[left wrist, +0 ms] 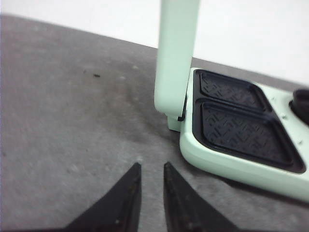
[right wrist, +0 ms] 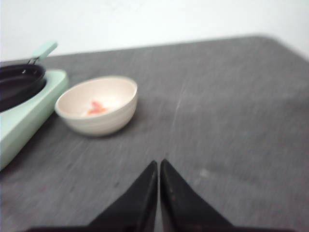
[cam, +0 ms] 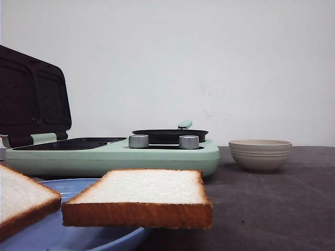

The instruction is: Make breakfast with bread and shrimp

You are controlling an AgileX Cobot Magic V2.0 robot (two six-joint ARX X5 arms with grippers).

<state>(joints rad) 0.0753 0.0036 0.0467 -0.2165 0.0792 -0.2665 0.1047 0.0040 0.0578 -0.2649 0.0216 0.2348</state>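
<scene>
Closest to me sits a blue plate [cam: 78, 230], and on it lie two slices of bread: one slice [cam: 144, 198] lies flat with its golden crust edge overhanging the plate's rim, the other slice [cam: 23, 201] rests just beside it, cut off by the edge of the view. Behind the plate stands a mint-green breakfast maker [cam: 112, 154], its lid [cam: 34, 97] swung up and open over dark grill plates [left wrist: 241, 121]. On the maker's far end, away from the lid, sits a small black pan [cam: 170, 135] with a pale green handle, two silver knobs [cam: 138, 141] in front of it. Just past that end, on the grey table [cam: 272, 209], is a beige bowl [right wrist: 99, 106] holding something small and orange-pink, perhaps shrimp, though the view is blurry. The left gripper [left wrist: 151, 169] hangs over bare table near the maker's lid hinge, its dark fingers a narrow gap apart. The right gripper [right wrist: 158, 166] hovers near the bowl, fingertips pressed together, holding nothing.
</scene>
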